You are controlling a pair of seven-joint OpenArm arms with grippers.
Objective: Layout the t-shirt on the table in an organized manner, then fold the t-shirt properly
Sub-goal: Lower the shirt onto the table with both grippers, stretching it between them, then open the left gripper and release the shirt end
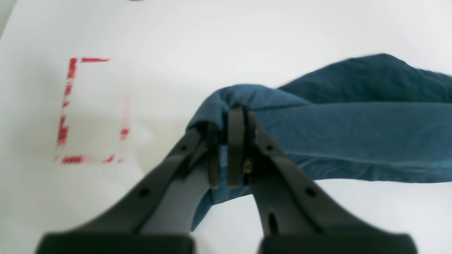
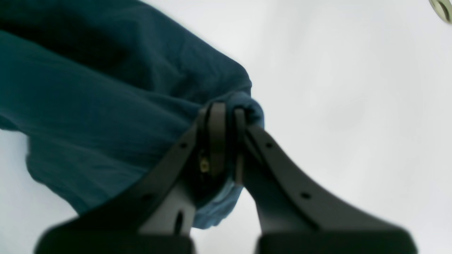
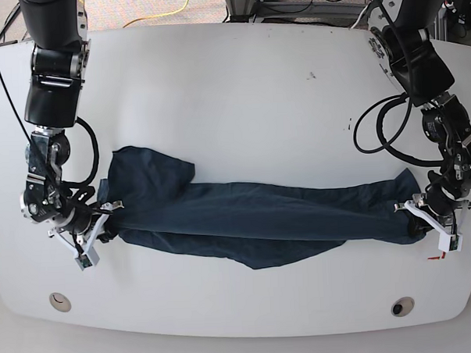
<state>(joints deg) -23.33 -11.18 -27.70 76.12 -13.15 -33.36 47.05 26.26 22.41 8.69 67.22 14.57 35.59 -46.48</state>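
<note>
Two grippers clamp opposite ends of the t-shirt (image 3: 253, 223), stretched across the frame's lower middle on the table (image 3: 232, 91). Left gripper (image 1: 231, 148) pinches cloth near the red dashed mark (image 1: 91, 109); right gripper (image 2: 226, 141) grips a bunched end

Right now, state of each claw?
Left claw: closed, gripping one end of the shirt.
Right claw: closed, gripping the other end.
</note>
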